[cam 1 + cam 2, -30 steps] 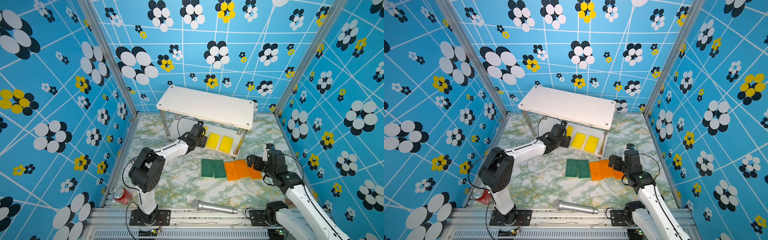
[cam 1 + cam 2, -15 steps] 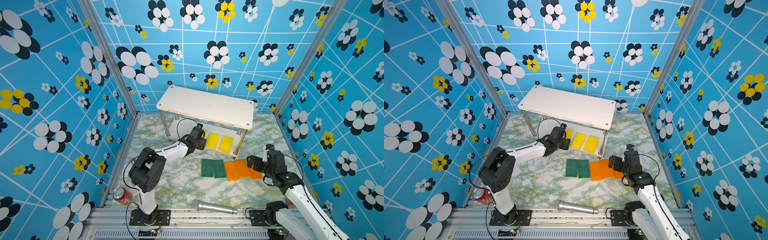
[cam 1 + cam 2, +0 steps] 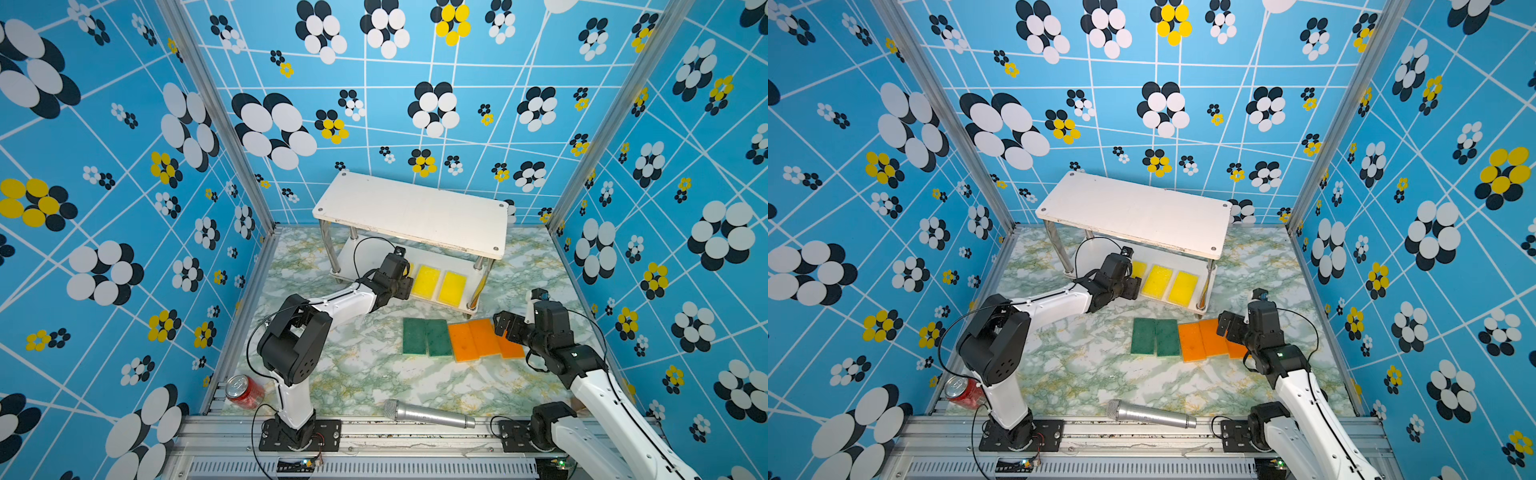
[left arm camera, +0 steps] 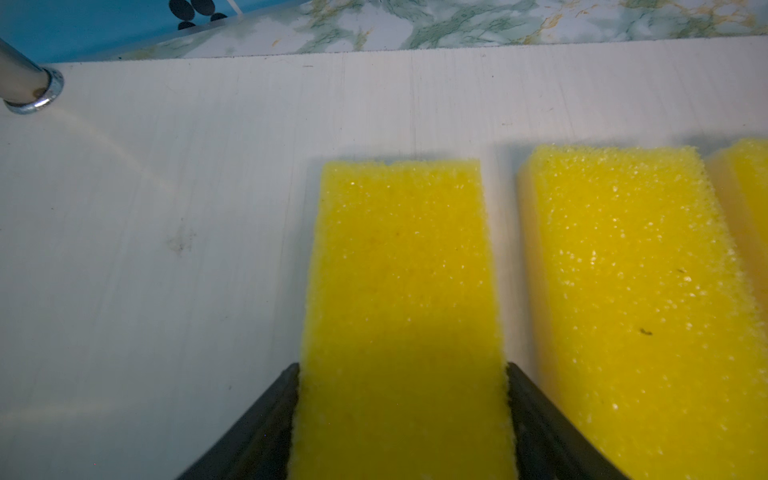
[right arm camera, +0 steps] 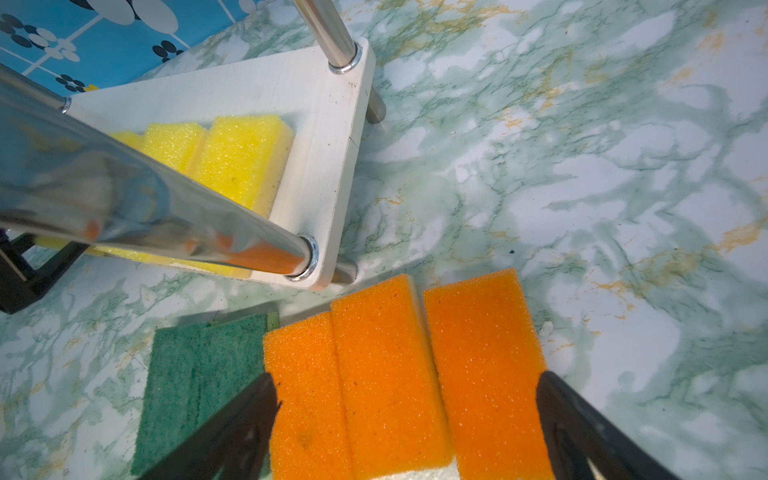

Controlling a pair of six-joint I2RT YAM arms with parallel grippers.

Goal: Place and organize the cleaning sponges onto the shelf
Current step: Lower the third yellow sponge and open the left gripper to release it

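The left claw (image 4: 402, 370) pinches a yellow sponge (image 4: 399, 257) on the shelf (image 4: 166, 208) bottom board, the right claw (image 5: 405, 380) hangs spread over orange sponges (image 3: 478, 338); the red can (image 3: 243, 390) has an unreadable label.

Yellow sponges (image 3: 427, 280), white shelf (image 3: 411, 212), green sponges (image 3: 415, 336), orange sponges (image 3: 465, 343), green-veined marble table (image 3: 365, 374), plus blue walls (image 3: 124, 166) covered in black, white and yellow flowers.

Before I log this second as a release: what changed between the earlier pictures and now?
Nothing visibly moved. The left gripper stays at the lower board of the white two-tier metal-post shelf, jaws against a yellow foam sponge lying beside two more yellow sponges. The open right gripper still hovers over three orange foam sponges. Two dark green sponges, silver microphone and red soda can lie unchanged.
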